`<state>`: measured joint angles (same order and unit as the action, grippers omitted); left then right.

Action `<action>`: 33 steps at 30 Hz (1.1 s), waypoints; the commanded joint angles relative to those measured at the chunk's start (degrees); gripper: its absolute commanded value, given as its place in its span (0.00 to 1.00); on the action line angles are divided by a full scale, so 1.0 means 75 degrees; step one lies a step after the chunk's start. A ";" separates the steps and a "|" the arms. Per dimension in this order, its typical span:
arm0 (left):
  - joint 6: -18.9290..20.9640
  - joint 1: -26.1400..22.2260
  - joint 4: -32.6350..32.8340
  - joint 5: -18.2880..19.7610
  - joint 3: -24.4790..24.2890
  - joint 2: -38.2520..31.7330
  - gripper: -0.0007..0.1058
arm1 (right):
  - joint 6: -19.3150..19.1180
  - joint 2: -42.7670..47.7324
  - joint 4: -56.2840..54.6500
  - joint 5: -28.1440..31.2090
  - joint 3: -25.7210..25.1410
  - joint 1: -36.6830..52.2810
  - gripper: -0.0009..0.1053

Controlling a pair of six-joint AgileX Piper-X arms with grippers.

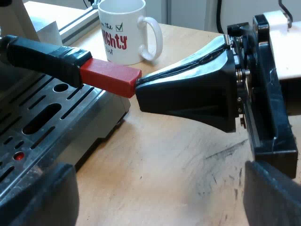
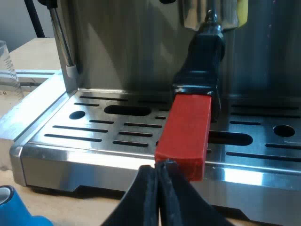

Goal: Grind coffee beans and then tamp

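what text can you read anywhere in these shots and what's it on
"the" beside a ticked box, in black: on the white mug.
"IGHTY" in big red letters, its start round the curve out of sight: same mug.
Black line under that: cut off, not readable.
Marks on the measuring glass: too small to read.
Espresso machine: no readable text.

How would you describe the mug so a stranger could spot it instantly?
Start at the espresso machine's slotted steel tray and follow the dark handle out to its red end. Beyond that end, on the wooden table, stands the mug: white, with red lettering and a green tick.
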<state>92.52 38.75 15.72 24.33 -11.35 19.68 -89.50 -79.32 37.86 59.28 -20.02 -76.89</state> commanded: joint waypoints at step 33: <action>0.0015 0.0049 -0.0139 0.0053 -0.0013 -0.0011 0.69 | 0.0718 0.0066 -0.0900 0.1519 -0.0067 -0.1709 0.01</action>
<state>92.52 38.75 15.72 24.33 -11.35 19.68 -83.95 -79.32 30.64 68.99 -20.02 -88.82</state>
